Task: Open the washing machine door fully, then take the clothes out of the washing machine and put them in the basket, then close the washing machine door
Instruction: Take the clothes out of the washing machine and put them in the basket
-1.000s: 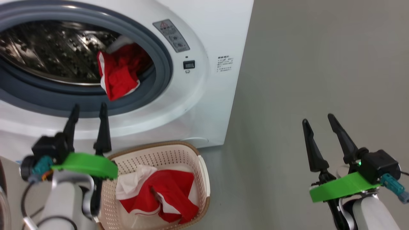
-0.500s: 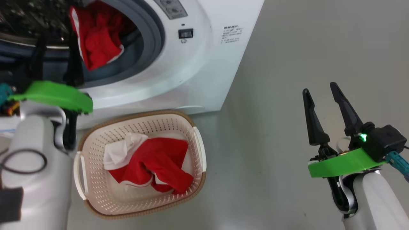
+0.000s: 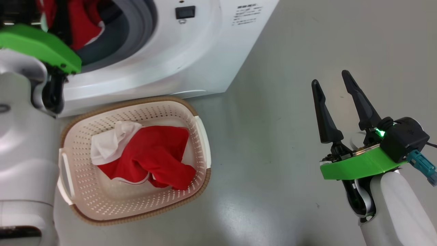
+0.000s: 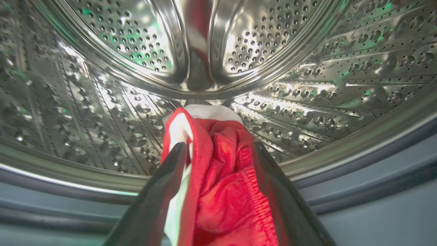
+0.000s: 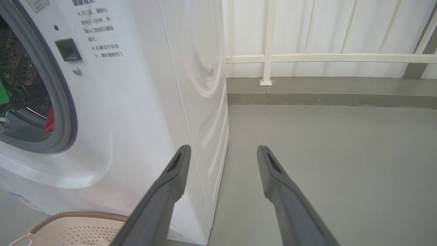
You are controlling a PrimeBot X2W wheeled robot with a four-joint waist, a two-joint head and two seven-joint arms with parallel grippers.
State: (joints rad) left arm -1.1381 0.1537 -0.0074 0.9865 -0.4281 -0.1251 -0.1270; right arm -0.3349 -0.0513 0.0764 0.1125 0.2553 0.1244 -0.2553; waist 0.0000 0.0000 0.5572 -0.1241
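Washing machine (image 3: 191,51): a white, smooth-sided box standing on the grey floor (image 3: 290,112), its round opening facing the robot. Inside, the drum (image 4: 102,112) is polished steel, ribbed and perforated, ringed at its mouth by a grey rubber ring (image 4: 375,191).

Basket (image 3: 112,205): cream perforated plastic with a brown woven-look rim and side handles. It is set on the floor just in front of the machine, below the opening, probably so that the carry from drum to basket is short. Some of the clothes (image 3: 153,153) lie in it already, a crumpled heap of soft red fabric with a white part at one end.

One red garment (image 4: 222,191) with white trim remains in the drum, bunched at the front lip.

Left gripper (image 4: 219,145): reaching into the drum, its long dark fingers spread wide to either side of this garment, not closed on it. Closing them would appear to be the next step.

Right gripper (image 3: 329,77): empty, fingers fully spread, held over bare floor to the machine's right, well apart from the work.
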